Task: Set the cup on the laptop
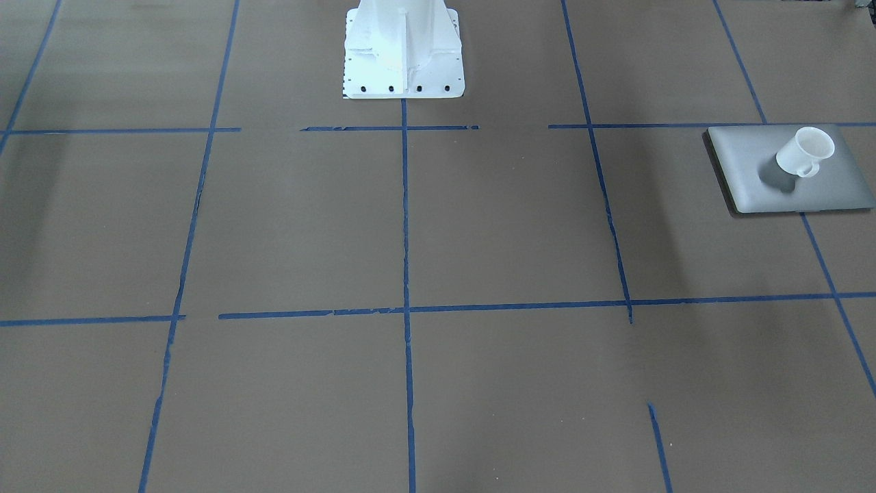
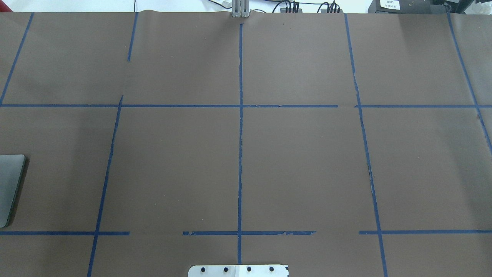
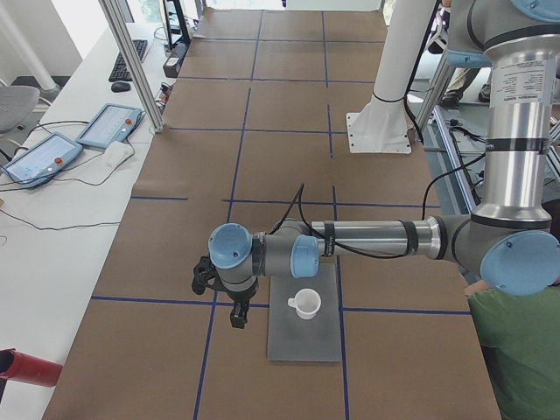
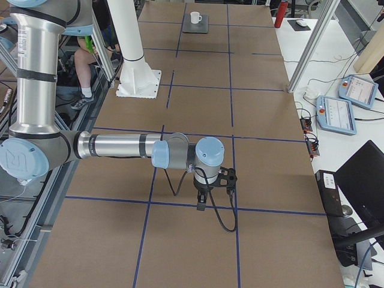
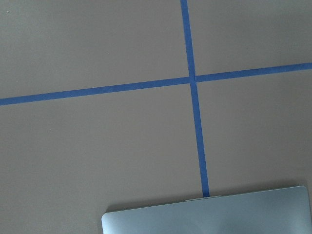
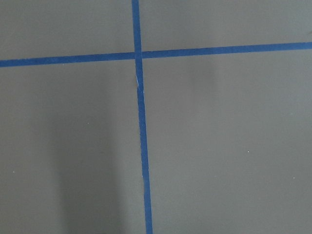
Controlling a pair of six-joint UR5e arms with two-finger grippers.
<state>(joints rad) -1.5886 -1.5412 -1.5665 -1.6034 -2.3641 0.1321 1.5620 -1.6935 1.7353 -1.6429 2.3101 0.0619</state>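
Observation:
The small white cup [image 1: 806, 152] stands upright on the closed silver-grey laptop [image 1: 821, 192], handle toward the front camera. In the exterior left view the cup [image 3: 305, 304] sits on the laptop's [image 3: 304, 343] far half. My left gripper [image 3: 237, 318] hangs beside the laptop's edge, apart from the cup and holding nothing; I cannot tell whether it is open or shut. The left wrist view shows only the laptop's edge [image 5: 209, 217]. My right gripper [image 4: 201, 206] hovers over bare table far from the cup [image 4: 195, 17]; I cannot tell its state.
The white pedestal base [image 1: 402, 51] stands at the table's robot side. Blue tape lines [image 2: 240, 154] grid the brown table cover. Only a strip of the laptop [image 2: 9, 188] shows at the overhead view's left edge. Control tablets [image 4: 339, 108] lie on a side bench.

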